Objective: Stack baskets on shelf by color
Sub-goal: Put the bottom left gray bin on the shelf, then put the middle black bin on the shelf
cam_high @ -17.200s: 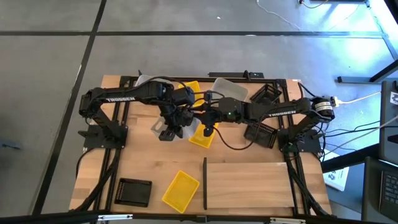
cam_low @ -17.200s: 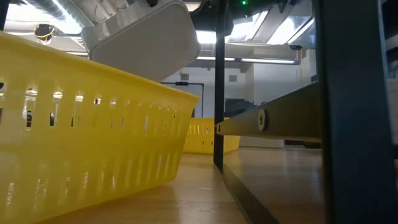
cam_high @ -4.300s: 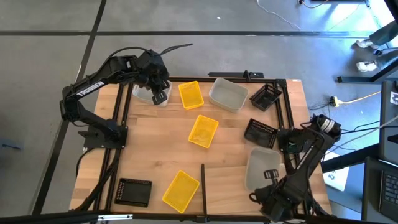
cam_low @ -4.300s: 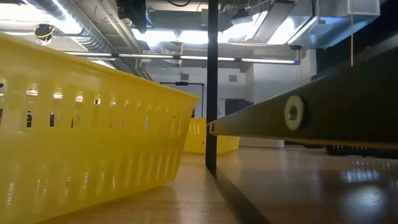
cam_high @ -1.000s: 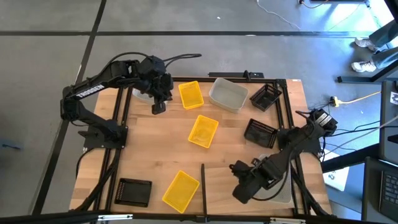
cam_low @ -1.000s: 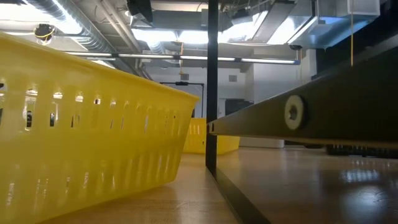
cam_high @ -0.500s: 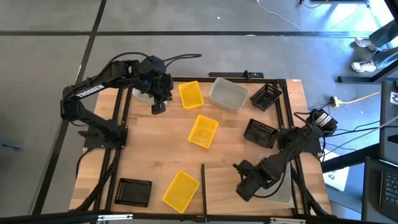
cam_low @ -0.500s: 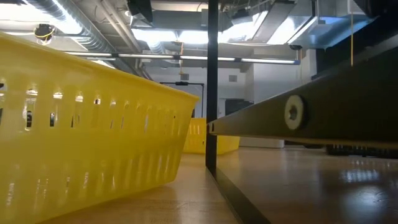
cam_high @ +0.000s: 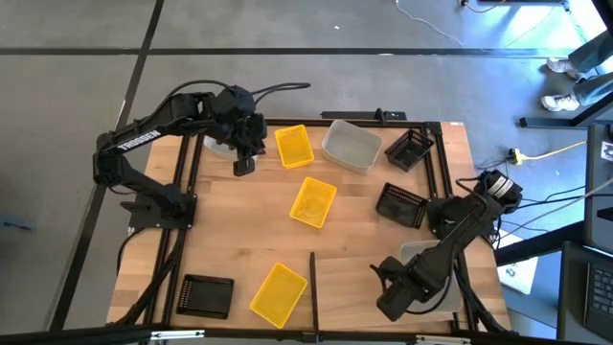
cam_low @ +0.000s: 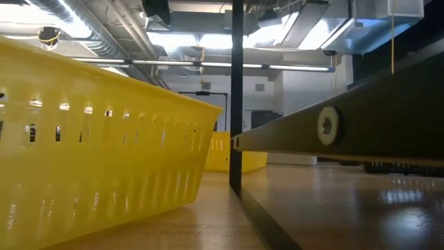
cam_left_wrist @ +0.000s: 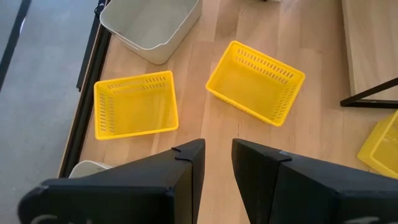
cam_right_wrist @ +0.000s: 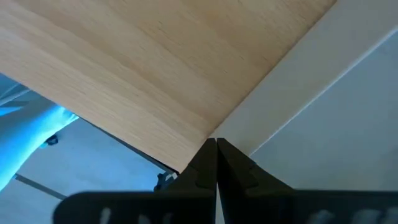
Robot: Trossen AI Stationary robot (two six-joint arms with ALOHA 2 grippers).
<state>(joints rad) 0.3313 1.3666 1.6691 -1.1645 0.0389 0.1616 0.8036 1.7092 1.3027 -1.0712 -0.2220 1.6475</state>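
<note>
The shelf point(cam_high: 383, 278) lies flat at the near right of the table point(cam_high: 239, 240), long axis across it, with its dark divider point(cam_high: 313, 286) upright at its left edge. A grey-white basket point(cam_high: 426, 268) rests on the shelf's right end, long axis running near to far, largely hidden under the right arm. That arm folds low along the table's right side, its right pincer point(cam_high: 395, 299) down at the shelf's near edge; the right wrist view shows its fingers point(cam_right_wrist: 214, 163) pressed shut at the basket's pale wall, with plywood just beyond — the high view cannot show that. The left arm reaches over the far left corner, the left pincer point(cam_high: 243, 165) pointing down, jaws a little apart and empty, beside another pale basket point(cam_high: 218, 147) at the table's edge. Its wrist view looks onto two yellow baskets, one point(cam_left_wrist: 134, 104) squared to the table edge, one point(cam_left_wrist: 255, 81) turned at a slant, and a grey-white one point(cam_left_wrist: 151, 26). The high view shows three black baskets — one point(cam_high: 208, 295) near left, two point(cam_high: 407, 149) point(cam_high: 399, 204) at right — and a third yellow basket point(cam_high: 279, 292) slanted by the divider. In the low view that yellow basket point(cam_low: 97, 139) fills the left.
</note>
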